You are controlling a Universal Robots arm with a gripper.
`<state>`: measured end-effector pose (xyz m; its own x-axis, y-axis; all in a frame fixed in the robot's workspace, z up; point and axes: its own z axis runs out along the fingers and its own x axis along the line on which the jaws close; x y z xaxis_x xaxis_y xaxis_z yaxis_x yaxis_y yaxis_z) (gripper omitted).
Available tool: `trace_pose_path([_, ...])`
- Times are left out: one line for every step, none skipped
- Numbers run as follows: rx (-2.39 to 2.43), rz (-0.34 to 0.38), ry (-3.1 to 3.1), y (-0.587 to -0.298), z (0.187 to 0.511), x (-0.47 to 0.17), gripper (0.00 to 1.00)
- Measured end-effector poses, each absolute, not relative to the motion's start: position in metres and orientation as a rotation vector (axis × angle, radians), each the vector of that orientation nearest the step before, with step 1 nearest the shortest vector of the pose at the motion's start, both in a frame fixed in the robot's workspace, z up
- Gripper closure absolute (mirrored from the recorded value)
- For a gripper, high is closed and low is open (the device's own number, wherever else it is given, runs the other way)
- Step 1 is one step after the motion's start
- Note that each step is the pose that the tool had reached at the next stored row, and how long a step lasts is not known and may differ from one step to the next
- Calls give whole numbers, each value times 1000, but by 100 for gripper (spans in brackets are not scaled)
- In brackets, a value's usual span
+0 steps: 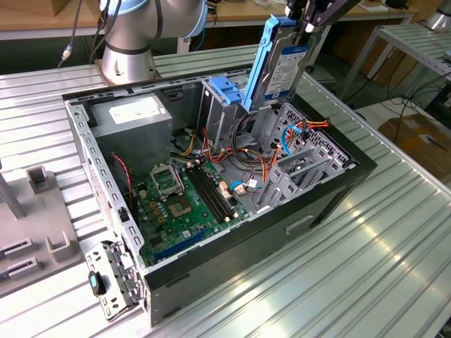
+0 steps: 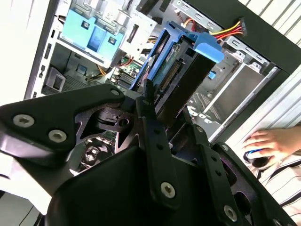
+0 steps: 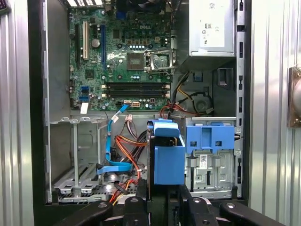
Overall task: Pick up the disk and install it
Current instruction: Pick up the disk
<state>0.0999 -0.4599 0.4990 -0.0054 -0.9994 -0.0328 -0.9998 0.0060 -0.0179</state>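
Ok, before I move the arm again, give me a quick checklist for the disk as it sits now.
1. Grip: ok. The pincer is shut on the disk, which it holds upright above the open case.
2. Blue rails on the disk: ok. They run along its edges.
3. Clearance from the blue bracket: cannot tell. The disk's lower end is close beside it.
4. Cables out of the way: cannot tell. Orange and blue ones lie in the bay beside the disk.
5. Person's hand: ok. It rests outside the case.
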Motion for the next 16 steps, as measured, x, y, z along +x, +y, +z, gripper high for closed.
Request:
trace_pose_path([-2190, 16, 2202, -463, 499, 100, 65])
trace_pose_path([-2190, 16, 2202, -466, 499, 100, 65])
trace_pose_path([-2190, 16, 2202, -468, 499, 100, 65])
trace_pose_path([-2190, 16, 2202, -469, 499, 100, 65])
trace_pose_path([-2190, 16, 2202, -471, 499, 101, 65])
trace_pose_path([-2190, 16, 2202, -475, 499, 101, 65])
trace_pose_path([-2190, 16, 2202, -477, 499, 101, 65])
trace_pose_path([-2190, 16, 2202, -479, 499, 101, 65])
trace_pose_path([-2190, 16, 2202, -480, 499, 101, 65])
trace_pose_path([-2190, 16, 2202, -482, 499, 101, 65])
trace_pose_path([-2190, 16, 2202, -484, 499, 101, 65])
trace_pose_path([-2190, 16, 2202, -486, 499, 101, 65])
trace_pose_path([-2190, 16, 2202, -487, 499, 101, 65])
trace_pose_path([-2190, 16, 2202, -489, 499, 101, 65])
trace_pose_path([-2190, 16, 2202, -490, 499, 101, 65])
trace_pose_path([-2190, 16, 2202, -491, 499, 102, 65])
